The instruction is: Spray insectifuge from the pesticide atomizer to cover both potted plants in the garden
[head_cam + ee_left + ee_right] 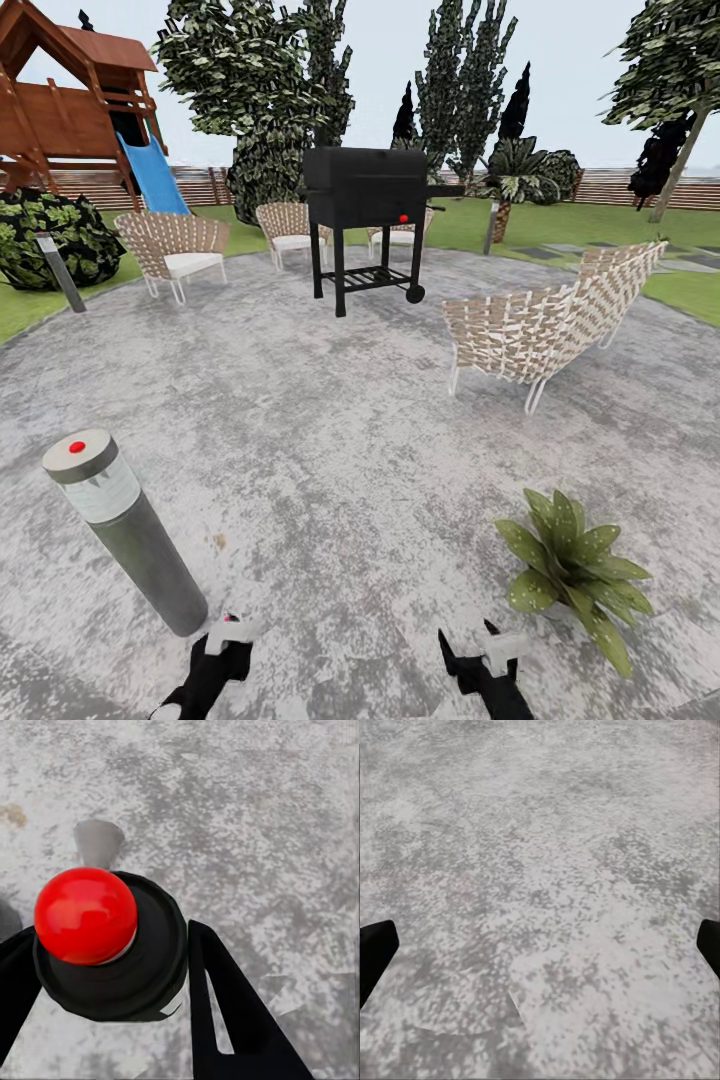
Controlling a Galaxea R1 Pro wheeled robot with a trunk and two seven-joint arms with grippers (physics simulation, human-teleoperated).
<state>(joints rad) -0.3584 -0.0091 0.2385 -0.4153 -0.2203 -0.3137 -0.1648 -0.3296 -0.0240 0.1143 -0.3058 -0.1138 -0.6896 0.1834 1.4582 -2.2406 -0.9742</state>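
Potted plant (574, 570) (patio (330, 420), right)

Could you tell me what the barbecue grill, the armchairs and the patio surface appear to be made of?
The barbecue grill looks like matte black painted metal: boxy body, thin straight legs, a wire rack below. The nearest armchair seems to be beige woven wicker or strapping on a slim white frame, probably metal; its lattice weave shows clearly. The patio looks like rough grey stone or concrete, mottled and speckled, without gloss.
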